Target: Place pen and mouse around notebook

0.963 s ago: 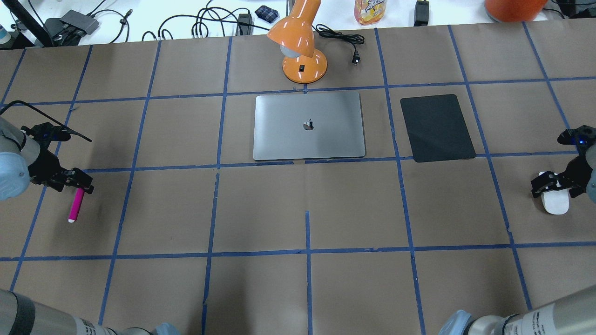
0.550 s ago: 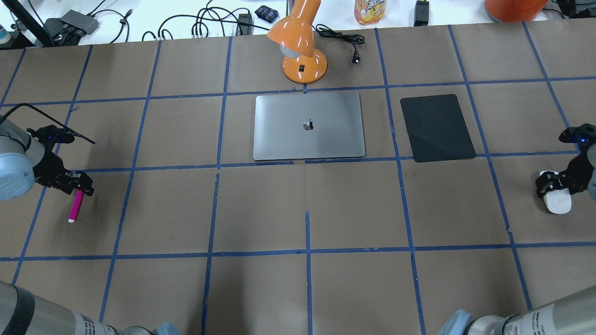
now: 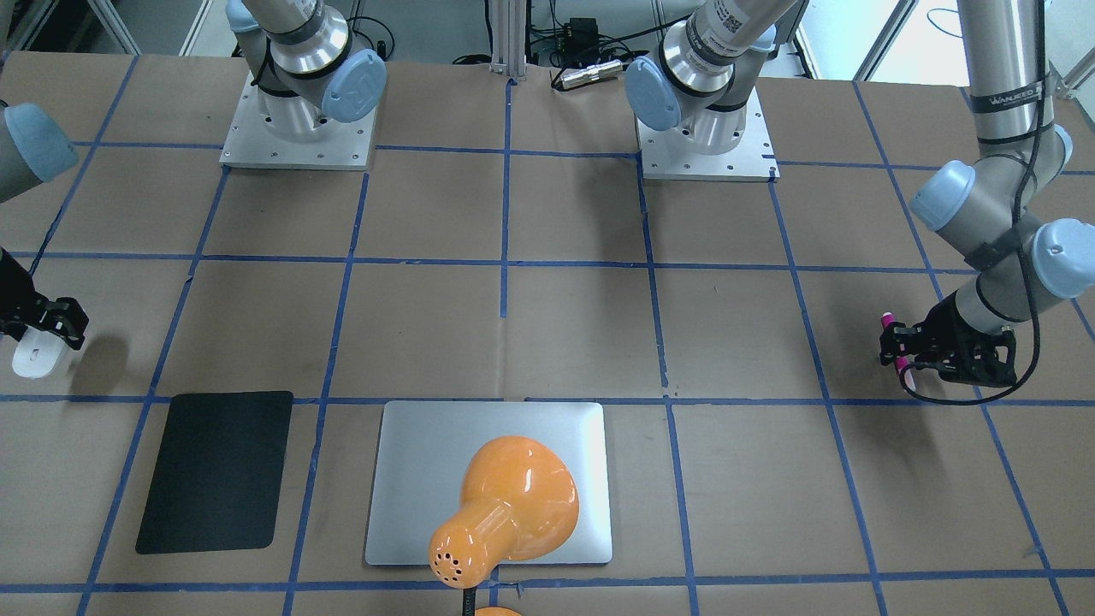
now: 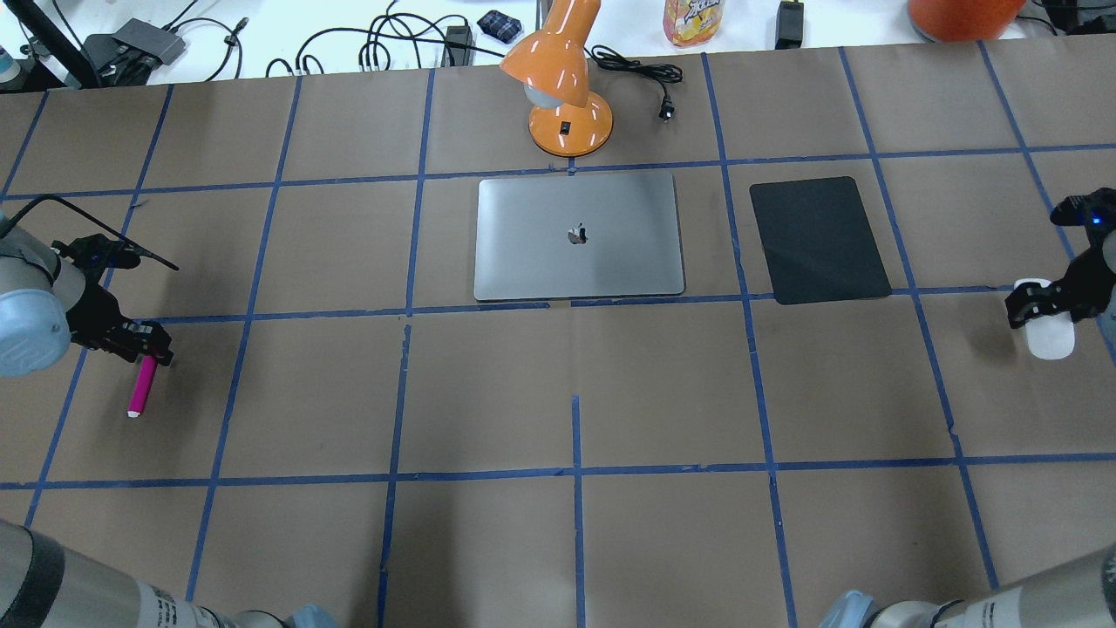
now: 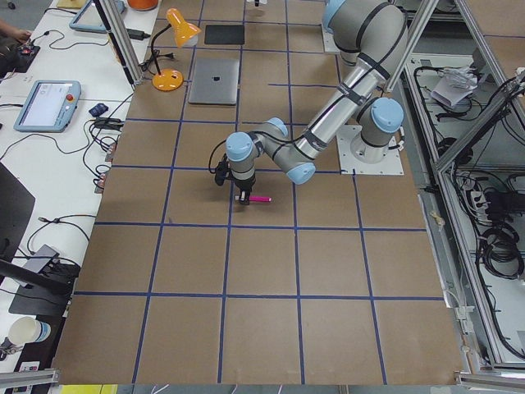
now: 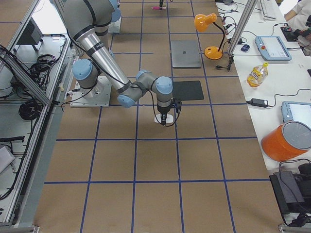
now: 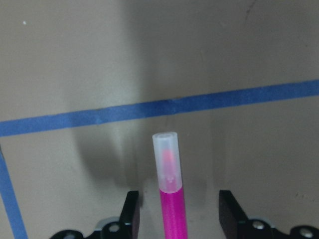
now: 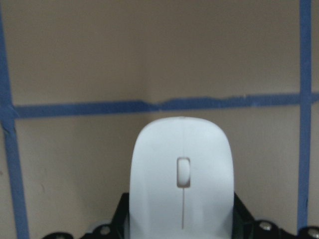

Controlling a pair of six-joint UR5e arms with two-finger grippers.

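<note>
The magenta pen (image 4: 139, 388) lies flat on the brown table at the far left, its pale cap pointing away from my wrist. My left gripper (image 4: 146, 349) is open, and its fingers straddle the pen (image 7: 172, 199) with a gap on both sides. My right gripper (image 4: 1042, 307) at the far right is shut on the white mouse (image 4: 1049, 338), with the fingers pressed against both sides of the mouse (image 8: 182, 179). The silver notebook (image 4: 578, 235) lies closed in the middle of the table, far from both grippers.
A matte black mat (image 4: 819, 240) lies right of the notebook. An orange desk lamp (image 4: 562, 87) stands just behind the notebook, and its head hangs over the notebook in the front-facing view. Cables and a bottle (image 4: 693, 19) lie along the far edge.
My right gripper has carried the mouse away from the robot, toward the table's far side. My left gripper has lowered slightly toward the pen, which has not moved.
</note>
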